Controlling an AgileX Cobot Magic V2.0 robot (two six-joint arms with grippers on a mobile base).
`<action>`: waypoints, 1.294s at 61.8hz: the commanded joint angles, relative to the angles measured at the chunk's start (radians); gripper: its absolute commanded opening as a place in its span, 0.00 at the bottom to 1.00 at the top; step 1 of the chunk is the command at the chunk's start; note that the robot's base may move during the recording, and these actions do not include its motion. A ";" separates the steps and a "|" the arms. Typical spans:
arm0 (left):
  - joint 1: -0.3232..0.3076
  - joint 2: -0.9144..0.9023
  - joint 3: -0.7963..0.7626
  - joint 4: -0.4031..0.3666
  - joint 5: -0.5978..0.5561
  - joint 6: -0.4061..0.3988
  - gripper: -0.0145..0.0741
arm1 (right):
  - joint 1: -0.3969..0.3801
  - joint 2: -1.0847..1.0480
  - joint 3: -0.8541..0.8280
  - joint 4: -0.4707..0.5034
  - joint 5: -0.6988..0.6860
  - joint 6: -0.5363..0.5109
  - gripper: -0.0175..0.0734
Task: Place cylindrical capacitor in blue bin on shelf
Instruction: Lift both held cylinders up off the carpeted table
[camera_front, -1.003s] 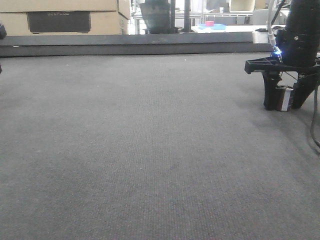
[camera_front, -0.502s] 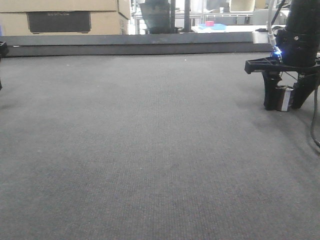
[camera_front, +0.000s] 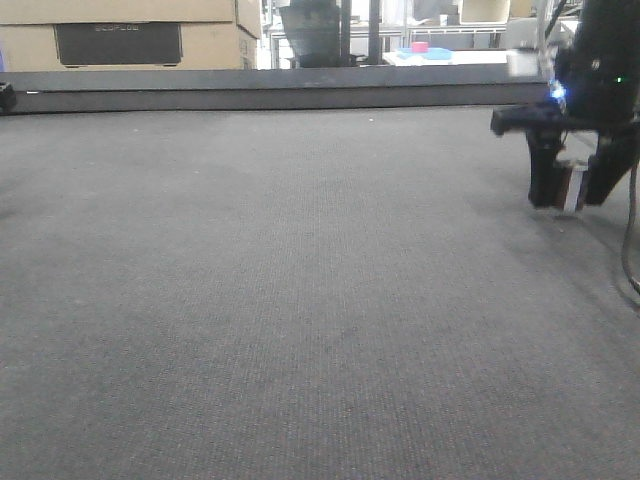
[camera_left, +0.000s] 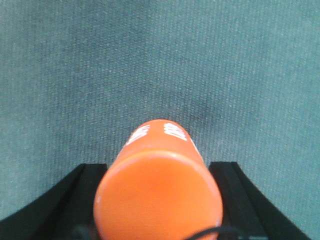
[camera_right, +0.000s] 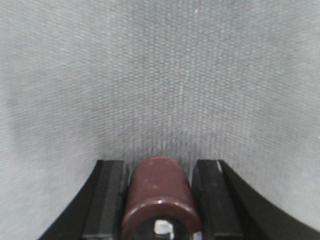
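Observation:
My right gripper (camera_front: 573, 192) is at the far right of the grey mat, shut on the cylindrical capacitor (camera_front: 570, 186), a dark stub with a silvery stripe. It holds the capacitor just off the mat. In the right wrist view the brown capacitor (camera_right: 159, 192) sits between the two black fingers (camera_right: 107, 200) of the gripper (camera_right: 159, 205). My left gripper (camera_left: 157, 205) is shut on an orange cylinder (camera_left: 157, 190) with white lettering, above the mat. Only a dark bit of the left gripper (camera_front: 4, 96) shows at the front view's left edge. The shelf is out of view.
The grey mat (camera_front: 300, 300) spreads across the front view. A dark raised ledge (camera_front: 270, 88) runs along its far edge. Behind it stand cardboard boxes (camera_front: 120, 35) and, far off, a small blue tray (camera_front: 428, 52) with a pink item.
My right gripper has risen a little with the capacitor, lifting it off the mat. The left arm's dark part at the left edge has shifted slightly.

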 joint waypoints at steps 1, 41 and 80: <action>0.001 -0.023 -0.015 -0.013 0.010 0.002 0.04 | -0.001 -0.058 -0.011 -0.007 0.000 -0.003 0.01; -0.121 -0.399 0.352 -0.098 -0.449 0.036 0.04 | -0.001 -0.359 0.307 -0.011 -0.390 -0.003 0.01; -0.126 -0.949 0.874 -0.175 -0.875 0.036 0.04 | -0.001 -0.854 0.857 -0.026 -0.857 -0.003 0.01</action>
